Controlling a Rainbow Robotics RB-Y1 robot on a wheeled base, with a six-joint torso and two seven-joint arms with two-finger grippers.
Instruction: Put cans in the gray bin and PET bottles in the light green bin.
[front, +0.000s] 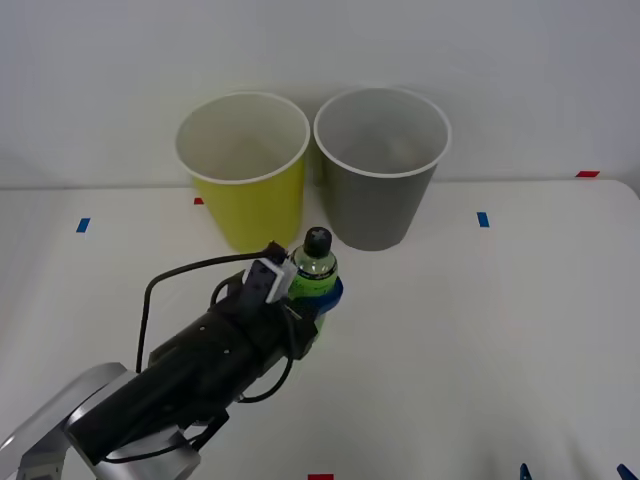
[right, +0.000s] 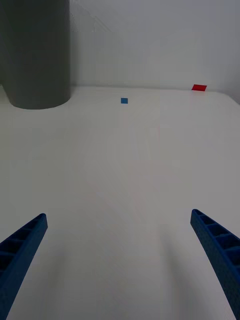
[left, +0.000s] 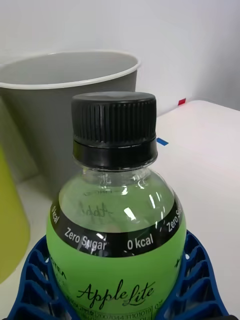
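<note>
Left end effector (front: 322, 292) is clamped on the PET bottle (front: 316, 268), blue fingers (left: 35, 272) wrapped round the green label w/ the black cap sticking up clear above them. Grip sits around the middle of the body, prob. so the bottle stays upright and the neck is free for a drop. Bottle is in front of the two bins, roughly btwn them, nr the gap; can't tell if it's lifted off the desk (front: 480, 330) or resting on it.

Light green bin (front: 243, 168) stands at the back left, gray bin (front: 381, 165) just beside it on the right, rims nearly touching. Both look empty from above. Bottle belongs in the light green one, so next move prob. needs a lift above the rim, then a shift left.

Right end effector (right: 120, 265) is parked low nr the desk's front right edge, fingers spread wide, holding nothing; out of the way of the left arm's path.
</note>
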